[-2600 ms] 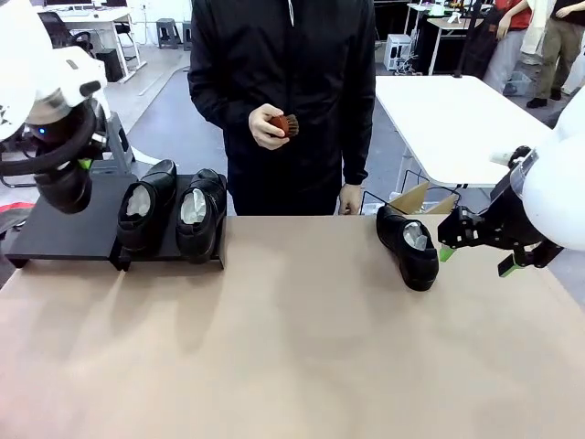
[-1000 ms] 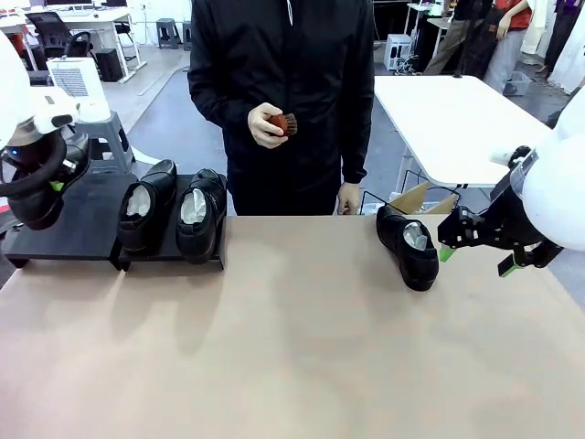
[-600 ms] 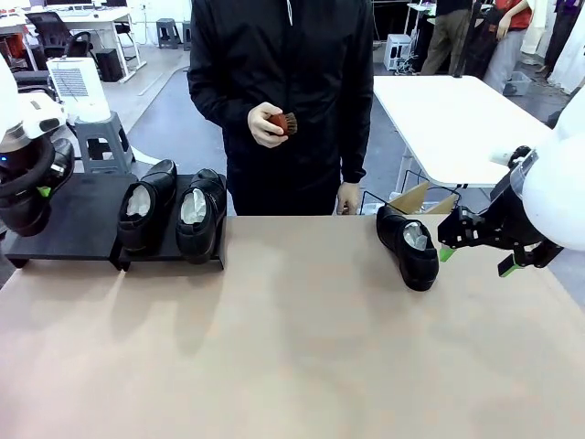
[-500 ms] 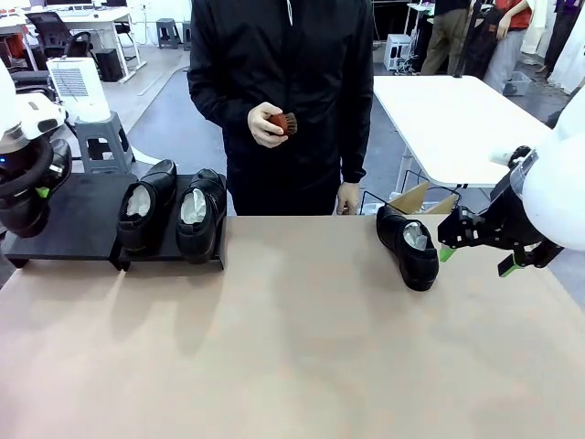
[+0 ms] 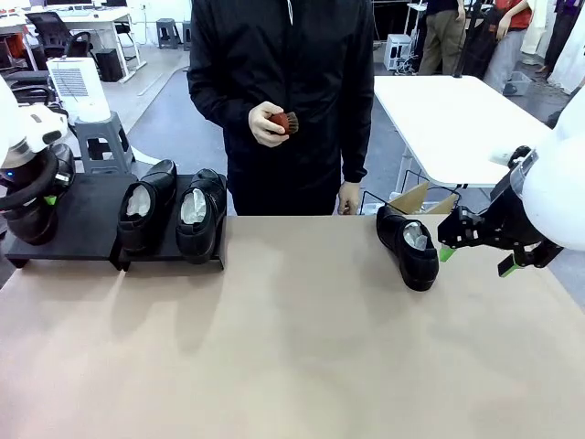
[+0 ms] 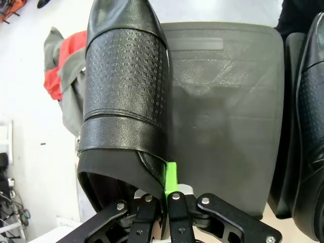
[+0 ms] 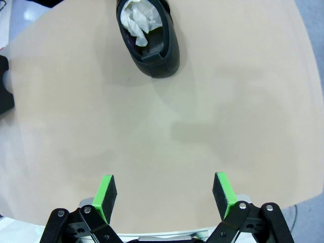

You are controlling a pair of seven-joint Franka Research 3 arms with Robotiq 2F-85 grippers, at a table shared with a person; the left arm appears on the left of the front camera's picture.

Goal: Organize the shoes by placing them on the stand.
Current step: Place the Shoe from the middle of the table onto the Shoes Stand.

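Black leather dominates the left wrist view. The left gripper (image 6: 166, 188) has its jaws pinched tight on the back rim of a dress shoe (image 6: 126, 86), with one green pad (image 6: 171, 174) pressed against the collar. The toe points away toward twelve o'clock. Under it lies the stand (image 6: 223, 111), matte and bare at this end; whether the sole touches it I cannot tell. At three o'clock of that view runs the side of a neighbouring shoe (image 6: 309, 126), which sits on the stand.

In the front view the stand is at ten o'clock on the tan table (image 5: 292, 347). The neighbouring shoe and a second shoe (image 5: 199, 215) sit side by side on the stand's right end, white paper showing inside both. The dark mass under the left wrist at nine o'clock is probably the held shoe.

At two o'clock a lone shoe (image 5: 409, 245) rests on the table. The right gripper (image 5: 446, 241) hangs just beside it at three o'clock, jaws spread wide and holding nothing.

At twelve o'clock a person's hand (image 5: 265, 126) holds a reddish-brown brush (image 5: 287, 123).
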